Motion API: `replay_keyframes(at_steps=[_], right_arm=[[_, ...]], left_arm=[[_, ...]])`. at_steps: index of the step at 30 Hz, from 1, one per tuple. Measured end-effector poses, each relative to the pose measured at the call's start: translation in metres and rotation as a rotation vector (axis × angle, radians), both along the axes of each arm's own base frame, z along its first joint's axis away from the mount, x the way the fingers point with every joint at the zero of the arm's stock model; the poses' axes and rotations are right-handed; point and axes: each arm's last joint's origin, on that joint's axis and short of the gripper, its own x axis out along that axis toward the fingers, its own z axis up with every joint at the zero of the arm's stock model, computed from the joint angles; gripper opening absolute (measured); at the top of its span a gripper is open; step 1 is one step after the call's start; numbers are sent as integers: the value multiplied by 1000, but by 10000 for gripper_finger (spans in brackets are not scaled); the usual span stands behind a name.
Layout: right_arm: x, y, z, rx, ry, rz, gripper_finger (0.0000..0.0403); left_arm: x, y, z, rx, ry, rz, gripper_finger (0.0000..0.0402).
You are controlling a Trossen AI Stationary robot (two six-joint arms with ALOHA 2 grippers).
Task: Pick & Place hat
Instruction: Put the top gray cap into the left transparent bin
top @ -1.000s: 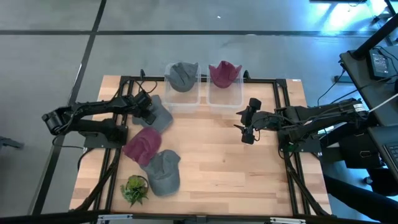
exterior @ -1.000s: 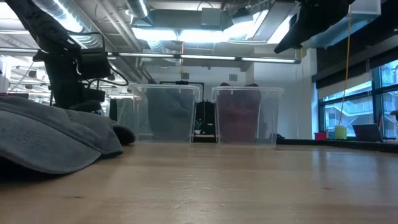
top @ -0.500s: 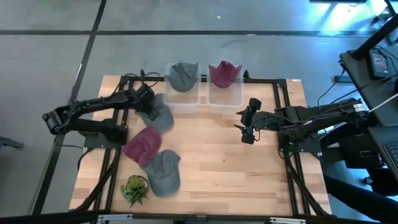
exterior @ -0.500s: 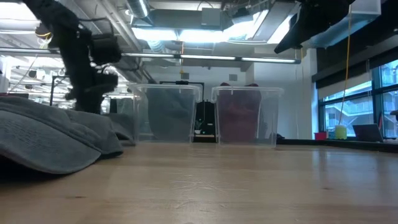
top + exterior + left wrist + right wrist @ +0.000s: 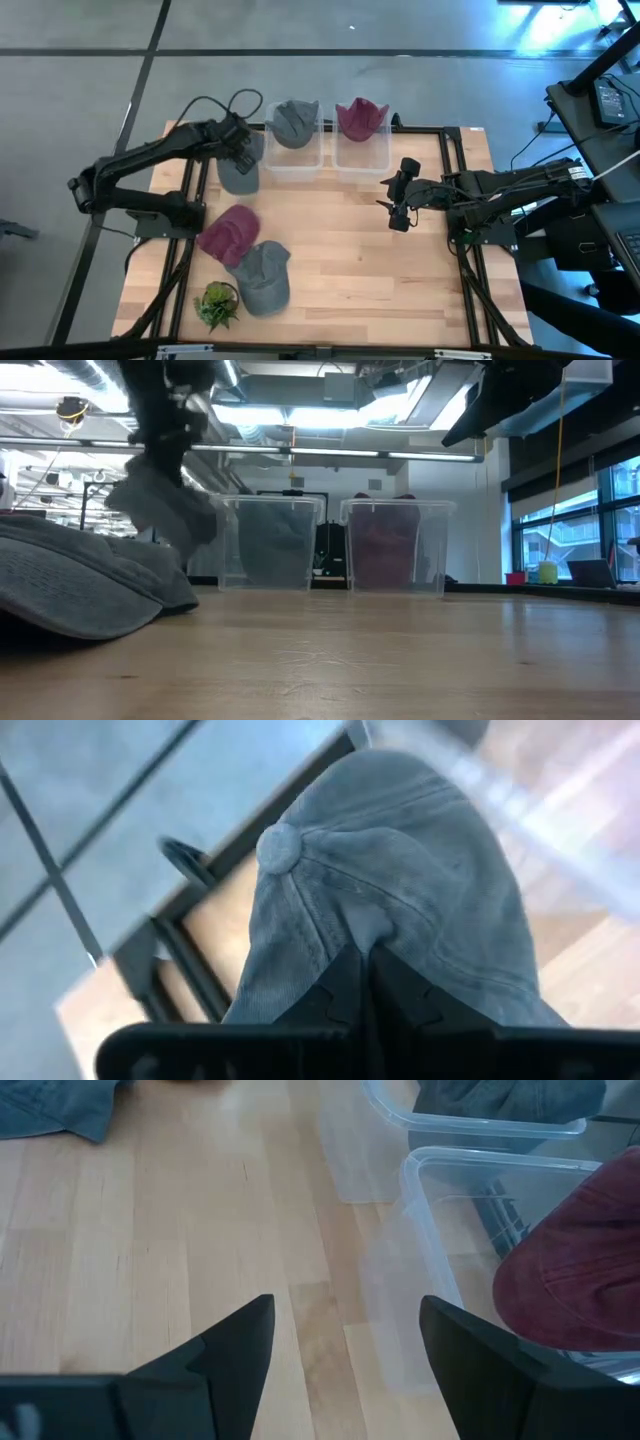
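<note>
My left gripper [image 5: 238, 150] is shut on a grey cap [image 5: 238, 174], just left of the clear bin [image 5: 294, 160] that holds a grey hat [image 5: 293, 122]. In the low view the cap [image 5: 165, 510] hangs above the table. The left wrist view shows its crown and top button [image 5: 279, 848]. My right gripper [image 5: 394, 206] waits open above the table's right half, near the second clear bin [image 5: 361, 158], which holds a maroon hat [image 5: 360, 117]. My left gripper [image 5: 366, 958] pinches a raised fold of the cap's crown cloth [image 5: 372, 925], a little way from the top button, between its two fingers. The fingers come from above. The cap is lifted clear of the table and hangs below them, slack.
A maroon hat [image 5: 230, 232] and another grey cap [image 5: 262, 276] lie on the table's left near part, with a small green plant [image 5: 216, 305] by the near left corner. The grey cap [image 5: 70, 585] fills the low view's left. Bare wood lies between the arms.
My left gripper has risen and moved toward the table's far edge, and is now shut. The grey cap that lay on the table beside the left bin has come up with it, lifted clear, and now hangs beneath the fingers.
</note>
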Motion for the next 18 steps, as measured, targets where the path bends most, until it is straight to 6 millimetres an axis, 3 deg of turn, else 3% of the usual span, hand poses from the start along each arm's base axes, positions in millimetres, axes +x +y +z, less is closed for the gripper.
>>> replay_keyframes(at_steps=[11,18], right_arm=[[0,0,0,-5,6,5,250],[0,0,0,-18,11,15,250]], left_arm=[[-8,-6,98,216,-90,3,4],[8,-11,129,386,-262,-116,4]])
